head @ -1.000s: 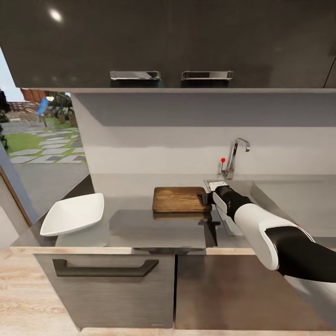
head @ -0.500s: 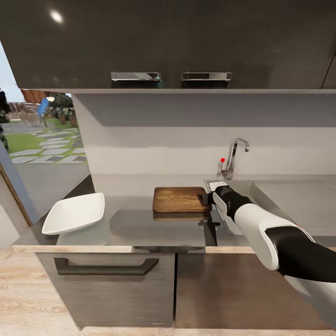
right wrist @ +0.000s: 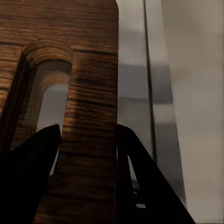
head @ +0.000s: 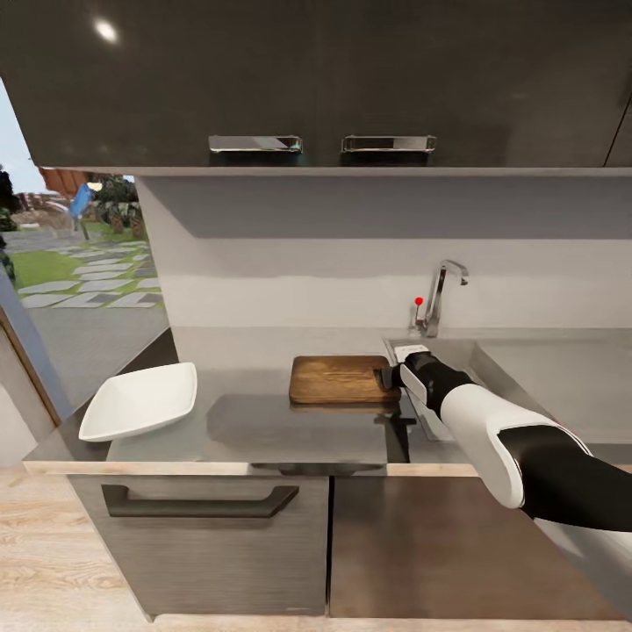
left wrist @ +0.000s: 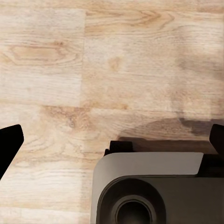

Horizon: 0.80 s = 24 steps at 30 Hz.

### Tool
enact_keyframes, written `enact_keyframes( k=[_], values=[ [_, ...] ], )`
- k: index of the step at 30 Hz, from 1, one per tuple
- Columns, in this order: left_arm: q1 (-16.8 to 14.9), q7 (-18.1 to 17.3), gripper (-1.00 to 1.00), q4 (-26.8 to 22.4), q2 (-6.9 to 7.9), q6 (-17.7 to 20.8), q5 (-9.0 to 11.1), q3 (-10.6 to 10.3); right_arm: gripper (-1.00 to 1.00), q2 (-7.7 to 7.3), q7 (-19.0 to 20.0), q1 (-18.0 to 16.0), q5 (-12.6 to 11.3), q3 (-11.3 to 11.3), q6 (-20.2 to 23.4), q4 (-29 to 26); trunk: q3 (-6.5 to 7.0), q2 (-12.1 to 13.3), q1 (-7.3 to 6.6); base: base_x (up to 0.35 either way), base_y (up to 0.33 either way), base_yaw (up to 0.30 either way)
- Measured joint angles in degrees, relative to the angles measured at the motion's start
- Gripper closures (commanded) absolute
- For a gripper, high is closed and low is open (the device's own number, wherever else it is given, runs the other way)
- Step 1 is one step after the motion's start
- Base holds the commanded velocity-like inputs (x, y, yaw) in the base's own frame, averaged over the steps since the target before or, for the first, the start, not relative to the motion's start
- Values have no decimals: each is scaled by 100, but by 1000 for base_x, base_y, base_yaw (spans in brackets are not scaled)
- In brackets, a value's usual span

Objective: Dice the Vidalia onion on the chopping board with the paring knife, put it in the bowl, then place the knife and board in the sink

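Right gripper clamped on the chopping board edge — board at frame centre on the countertop, bowl at left. Left gripper fingertips apart above wooden floor.

- Right arm stretched forward, right gripper clamped on the board's end, one finger either side.
- Left gripper spread wide, pointing down.

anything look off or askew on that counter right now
Yes: the dark brown wooden chopping board lies flat on the grey countertop, gripped at its handle end by the right end effector, but the white squarish bowl sits askew near the counter's left end.
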Motion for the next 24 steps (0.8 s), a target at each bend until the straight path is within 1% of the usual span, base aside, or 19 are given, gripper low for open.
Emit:
enact_keyframes(
  k=[9,16,24],
  values=[
    [0,0,-100,1,-1,0,0,-1,100,15,14,1,-15,-9,0,34,0,0,0,0,0,0],
    [0,0,-100,1,0,0,0,-1,100,91,20,0,-18,-5,0,54,0,0,0,0,0,0],
    [0,0,-100,2,1,0,0,-1,100,101,27,1,-12,-13,0,64,0,0,0,0,0,0]
  ],
)
